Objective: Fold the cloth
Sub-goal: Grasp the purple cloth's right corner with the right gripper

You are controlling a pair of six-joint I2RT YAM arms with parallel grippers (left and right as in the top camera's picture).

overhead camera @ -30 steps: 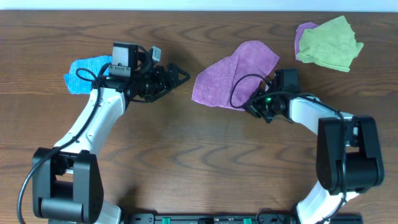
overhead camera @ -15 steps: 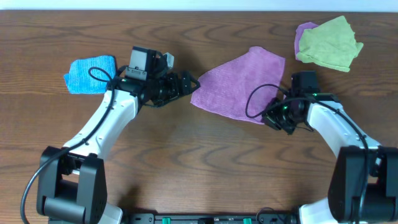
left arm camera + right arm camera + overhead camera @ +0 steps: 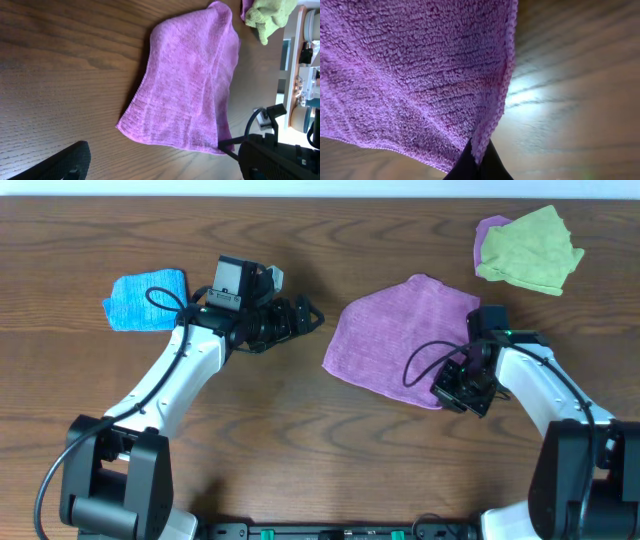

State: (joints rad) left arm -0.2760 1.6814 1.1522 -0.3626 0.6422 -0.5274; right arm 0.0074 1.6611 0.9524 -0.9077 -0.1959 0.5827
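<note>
The wooden table (image 3: 300,450) carries the cloth (image 3: 400,340) right of centre, spread mostly flat, with one thicker doubled strip along its right side in the left wrist view. The right gripper (image 3: 455,393) is pinched tight on the cloth's near right corner, hem caught between the fingertips (image 3: 476,159). The left gripper (image 3: 312,315) hangs wide apart and empty, just off the cloth's left edge. The grip looks thin: if the right arm pulls further, the hem could slip out, or the doubled strip could bunch and spoil a square fold. Compared with half a second ago, the cloth has been dragged rightward and nearer the robot, opening a gap to the left gripper, which has barely shifted
</note>
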